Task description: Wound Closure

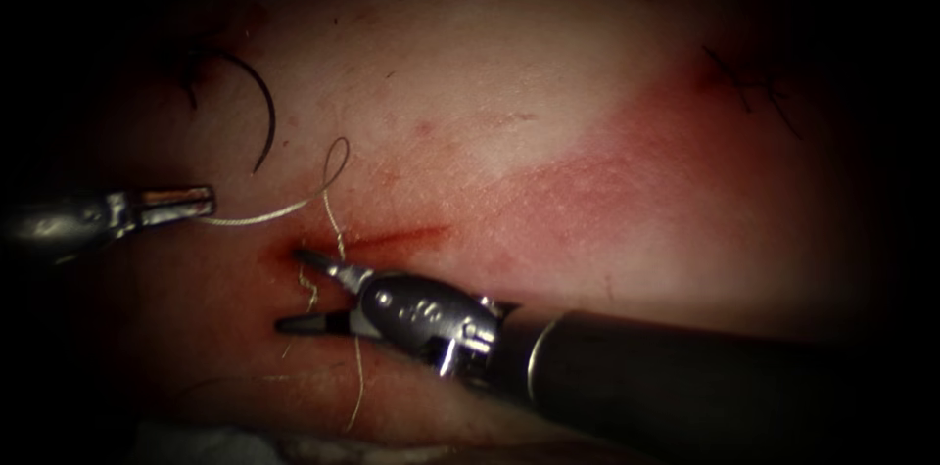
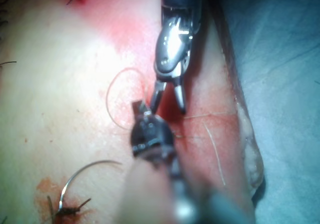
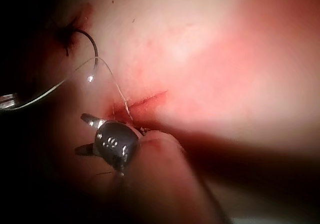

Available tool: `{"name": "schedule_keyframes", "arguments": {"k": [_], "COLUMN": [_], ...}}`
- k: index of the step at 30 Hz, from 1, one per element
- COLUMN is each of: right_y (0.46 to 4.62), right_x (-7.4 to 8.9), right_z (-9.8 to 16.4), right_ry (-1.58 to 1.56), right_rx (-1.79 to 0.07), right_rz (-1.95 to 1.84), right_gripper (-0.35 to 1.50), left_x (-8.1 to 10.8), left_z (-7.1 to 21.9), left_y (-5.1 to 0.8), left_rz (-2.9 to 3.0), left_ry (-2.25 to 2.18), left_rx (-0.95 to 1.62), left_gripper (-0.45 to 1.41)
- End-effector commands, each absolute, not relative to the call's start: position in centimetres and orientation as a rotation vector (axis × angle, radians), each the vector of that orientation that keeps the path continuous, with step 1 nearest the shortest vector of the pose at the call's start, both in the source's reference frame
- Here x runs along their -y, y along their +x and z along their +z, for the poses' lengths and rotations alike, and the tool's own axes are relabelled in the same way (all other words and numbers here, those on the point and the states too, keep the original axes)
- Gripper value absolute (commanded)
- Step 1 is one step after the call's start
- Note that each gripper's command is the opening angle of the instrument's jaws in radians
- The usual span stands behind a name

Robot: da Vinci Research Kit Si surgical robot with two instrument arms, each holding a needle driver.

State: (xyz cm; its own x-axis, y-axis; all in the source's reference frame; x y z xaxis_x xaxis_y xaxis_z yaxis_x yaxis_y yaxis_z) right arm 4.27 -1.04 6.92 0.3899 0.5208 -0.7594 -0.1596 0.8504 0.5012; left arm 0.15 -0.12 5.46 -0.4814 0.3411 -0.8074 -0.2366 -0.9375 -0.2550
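Observation:
The dark curved needle (image 1: 262, 108) lies on the tissue (image 1: 509, 113) far left of the cut, held by neither tool. One end rests at a red-stained spot; whether it pierces there I cannot tell. My left tool (image 1: 201, 201) is shut on the pale thread (image 1: 264, 215), which loops up and drops into the left end of the short red cut (image 1: 392, 238). My right tool (image 1: 291, 291) stands open at that end of the cut, holding nothing, a kinked thread strand between its jaws. In the wrist views I see the needle (image 2: 85, 171), the thread (image 3: 60, 84) and the open right tool (image 3: 85, 133).
Dark old stitch ends (image 1: 754, 88) sit on the reddened tissue at the far right. A thread tail (image 1: 357, 377) hangs toward the tissue's near edge. A blue drape (image 2: 280, 59) lies beside the tissue.

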Motion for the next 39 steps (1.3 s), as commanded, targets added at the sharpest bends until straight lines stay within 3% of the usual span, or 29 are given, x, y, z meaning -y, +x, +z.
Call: {"name": "schedule_keyframes", "arguments": {"k": [1,16,28,39], "right_y": [4.41,4.4,4.2,4.2], "right_x": [0.9,0.2,0.2,0.8], "right_z": [7.1,7.2,7.0,7.1], "right_ry": [0.365,0.478,0.885,1.046], "right_rx": [-1.093,-1.289,-1.414,-1.268], "right_rz": [0.449,0.328,0.031,-0.371], "right_gripper": [1.1,0.96,0.93,0.83], "left_x": [0.2,0.9,0.9,0.7], "left_z": [5.5,6.3,7.2,7.5], "left_y": [0.09,-0.24,-0.47,-0.67], "left_rz": [2.437,2.392,2.402,2.454], "left_ry": [-1.372,-1.408,-1.409,-1.4], "left_rx": [0.163,0.229,0.266,0.318], "left_gripper": [-0.45,-0.45,-0.45,-0.45]}}
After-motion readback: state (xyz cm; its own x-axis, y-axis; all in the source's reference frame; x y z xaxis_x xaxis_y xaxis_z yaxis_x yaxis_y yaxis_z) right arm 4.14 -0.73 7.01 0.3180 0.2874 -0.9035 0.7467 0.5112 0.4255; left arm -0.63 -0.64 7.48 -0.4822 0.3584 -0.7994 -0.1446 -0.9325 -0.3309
